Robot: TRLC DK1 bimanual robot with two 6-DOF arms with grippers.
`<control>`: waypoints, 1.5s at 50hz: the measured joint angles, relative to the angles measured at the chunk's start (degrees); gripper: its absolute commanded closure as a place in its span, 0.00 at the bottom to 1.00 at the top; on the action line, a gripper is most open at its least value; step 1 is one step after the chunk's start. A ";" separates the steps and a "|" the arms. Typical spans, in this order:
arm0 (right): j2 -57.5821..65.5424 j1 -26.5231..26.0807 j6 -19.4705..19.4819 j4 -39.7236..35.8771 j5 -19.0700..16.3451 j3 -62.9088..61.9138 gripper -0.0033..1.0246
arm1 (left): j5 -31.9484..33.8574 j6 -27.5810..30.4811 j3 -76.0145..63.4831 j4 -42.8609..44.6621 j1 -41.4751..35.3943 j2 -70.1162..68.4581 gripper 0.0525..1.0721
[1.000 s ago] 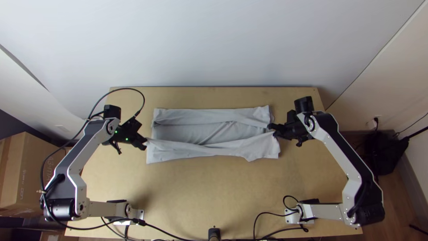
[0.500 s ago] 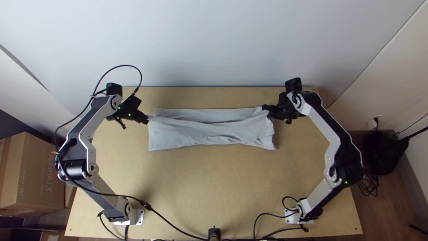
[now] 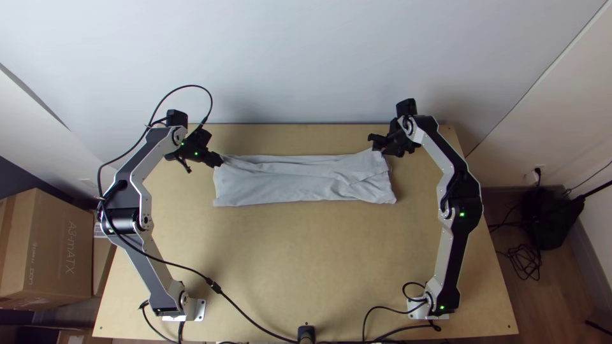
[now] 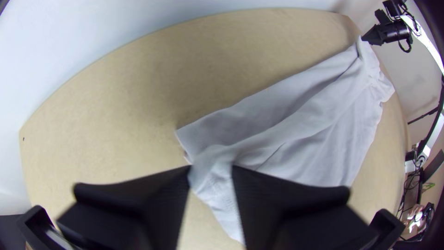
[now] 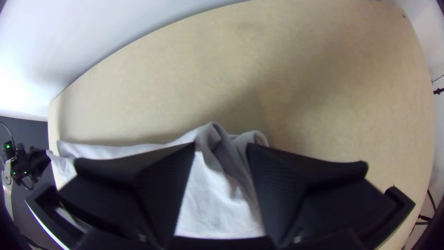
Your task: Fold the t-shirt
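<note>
The light grey t-shirt (image 3: 299,185) lies as a long strip across the table, folded over itself, with creases near its far edge. At the strip's far left corner is my left gripper (image 3: 220,160); my right gripper (image 3: 375,144) is at the far right corner. In the left wrist view, some cloth (image 4: 296,125) lies bunched in the gap between the parted fingers of my left gripper (image 4: 212,171). In the right wrist view, folds of the shirt (image 5: 222,199) rise between the parted fingers of my right gripper (image 5: 222,150).
Bare wooden table (image 3: 293,255) stretches between the strip and the arms' bases. A wall (image 3: 306,64) stands behind the far edge. Black cables (image 3: 248,315) run along the near edge, and cardboard boxes (image 3: 48,242) stand off to the left.
Both grippers have moved away toward the table's far edge, drawing the shirt's near part over its far part. Lately they have also come slightly inward, and the right fingers have parted.
</note>
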 measured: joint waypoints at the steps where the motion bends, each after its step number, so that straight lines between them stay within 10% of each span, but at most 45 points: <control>1: 0.00 0.00 0.04 -0.13 0.11 0.00 0.04 | 0.02 -0.31 0.00 0.02 -0.07 0.00 0.04; 18: -14.27 -3.63 7.87 5.11 -5.44 -10.47 0.04 | 12.17 -8.04 -1.01 -2.14 5.40 -2.54 0.04; 37: -30.42 -12.20 20.70 5.84 -35.65 -15.08 0.04 | 21.31 -9.31 -10.58 -1.86 13.51 -3.96 0.04; 46: -32.30 -15.04 23.54 5.68 -44.63 -17.07 0.04 | 24.26 -9.75 -13.20 -0.28 14.10 -3.06 0.04; 75: -42.18 -15.04 29.66 5.86 -49.00 -17.05 0.04 | 26.32 -18.12 -13.07 4.96 3.10 0.96 0.06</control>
